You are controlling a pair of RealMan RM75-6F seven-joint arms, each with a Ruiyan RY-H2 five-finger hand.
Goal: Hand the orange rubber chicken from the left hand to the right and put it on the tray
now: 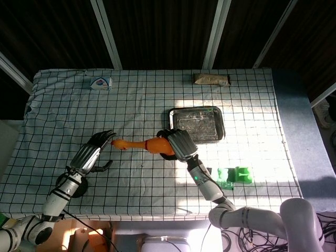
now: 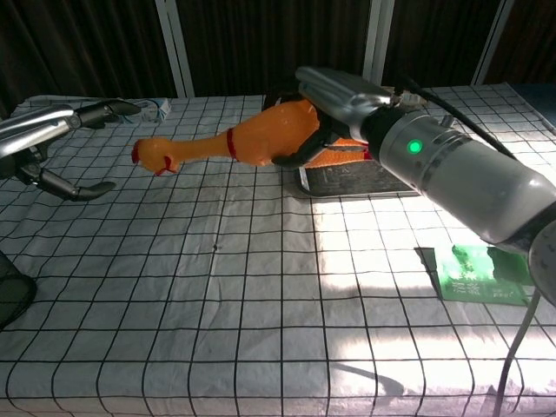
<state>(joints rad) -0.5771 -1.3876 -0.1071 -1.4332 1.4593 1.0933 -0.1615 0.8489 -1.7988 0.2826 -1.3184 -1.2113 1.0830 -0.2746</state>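
Fingers (image 2: 300, 149) of the right hand (image 1: 178, 145) are wrapped around the body of the chicken (image 2: 234, 142) and hold it in the air above the tabletop (image 1: 79, 115), just left of the tray (image 1: 196, 125); its head points left; fingers of the left hand (image 1: 93, 155) are spread apart and hold nothing, just left of the head, not touching it; a green packet (image 1: 231, 177) lies to the right, near the front edge; a small white pack (image 1: 100, 83) and a brown bag (image 1: 211, 79) lie at the far side.
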